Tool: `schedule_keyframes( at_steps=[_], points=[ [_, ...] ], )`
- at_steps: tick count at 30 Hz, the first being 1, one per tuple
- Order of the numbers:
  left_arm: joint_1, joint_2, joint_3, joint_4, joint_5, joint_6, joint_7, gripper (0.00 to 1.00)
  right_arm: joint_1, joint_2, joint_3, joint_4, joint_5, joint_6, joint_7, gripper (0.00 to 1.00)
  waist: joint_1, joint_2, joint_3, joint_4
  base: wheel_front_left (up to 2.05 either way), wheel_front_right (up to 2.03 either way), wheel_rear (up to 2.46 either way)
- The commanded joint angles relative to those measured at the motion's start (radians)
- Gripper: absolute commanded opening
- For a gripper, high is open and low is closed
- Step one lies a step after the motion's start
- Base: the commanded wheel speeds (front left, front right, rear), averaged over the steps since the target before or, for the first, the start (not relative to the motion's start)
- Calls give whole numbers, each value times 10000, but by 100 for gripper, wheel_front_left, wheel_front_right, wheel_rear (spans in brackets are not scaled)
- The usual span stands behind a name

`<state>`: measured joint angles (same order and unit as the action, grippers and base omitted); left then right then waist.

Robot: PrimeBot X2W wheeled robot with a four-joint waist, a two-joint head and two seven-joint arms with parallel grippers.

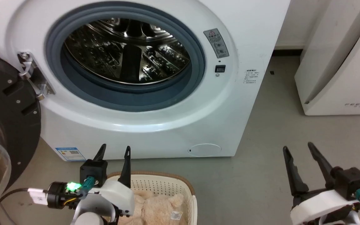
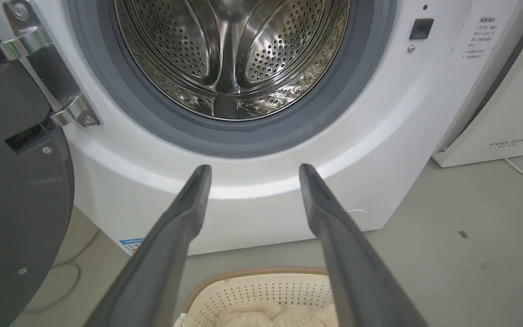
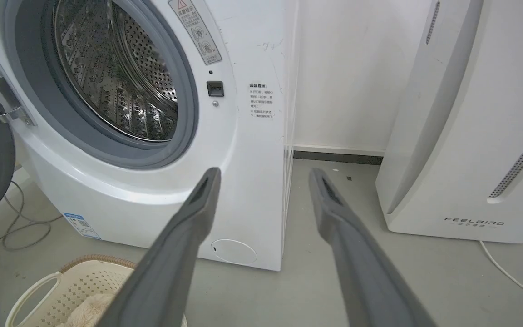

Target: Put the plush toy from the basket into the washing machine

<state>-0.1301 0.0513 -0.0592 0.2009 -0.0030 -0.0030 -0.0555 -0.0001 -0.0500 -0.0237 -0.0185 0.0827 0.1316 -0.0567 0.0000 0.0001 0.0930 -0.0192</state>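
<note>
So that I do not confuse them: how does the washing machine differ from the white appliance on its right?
The washing machine has a round opening with a grey ring and steel drum; the white appliance has a smooth, closed, slanted front. The washing machine's dark door hangs open at the left; the appliance shows no door. Both are white and stand on the grey floor.

white washing machine, cream plush toy

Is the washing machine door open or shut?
Open. The dark door is swung aside to the left, and the steel drum of the washing machine shows through the grey ring.
</note>
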Motion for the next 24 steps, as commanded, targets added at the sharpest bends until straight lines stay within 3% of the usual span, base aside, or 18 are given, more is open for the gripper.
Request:
schedule_keyframes(
  at_steps=[1, 24],
  points=[
    [-322, 53, -100, 384, 15, -48, -110, 100, -254, -1, -35, -95, 151, -2, -108, 100, 0, -1, 202, -78, 0, 0, 0],
    [-2105, 558, -614, 3535, -249, -375, 459, 100, -1124, -1, -68, -372, 925, -4, -566, 100, 0, -1, 2517, -788, 0, 0, 0]
  ],
)
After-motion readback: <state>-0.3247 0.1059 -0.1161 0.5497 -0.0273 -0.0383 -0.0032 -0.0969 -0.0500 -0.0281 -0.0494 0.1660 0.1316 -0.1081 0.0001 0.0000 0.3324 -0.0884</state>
